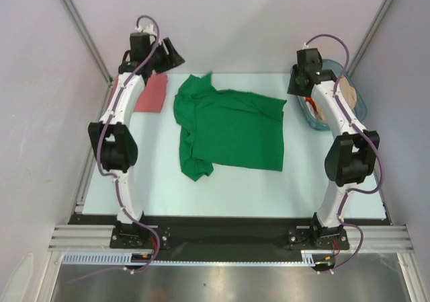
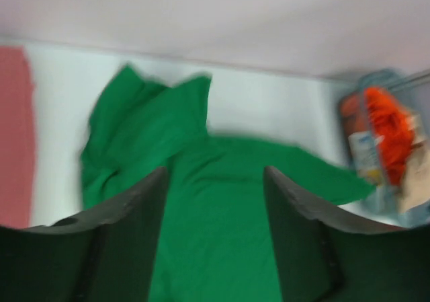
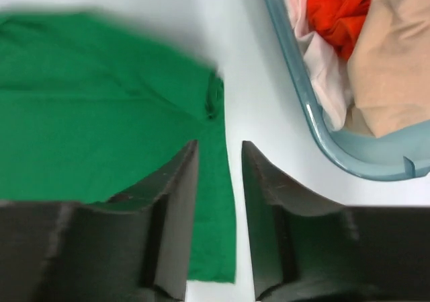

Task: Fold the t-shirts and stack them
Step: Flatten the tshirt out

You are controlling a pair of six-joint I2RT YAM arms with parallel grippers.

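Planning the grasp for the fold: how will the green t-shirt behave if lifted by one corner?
The green t-shirt will probably droop and hang limp: it already lies creased, with a sleeve bunched up. It looks thin and likely light. On the smooth table, pushing would probably wrinkle it rather than slide it whole.

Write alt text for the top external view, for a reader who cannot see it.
A bright green t-shirt lies spread and rumpled in the middle of the table. A salmon-pink shirt lies far left, a blue-grey basket of clothes far right; the left arm and right arm reach toward the far edge, one along each side.
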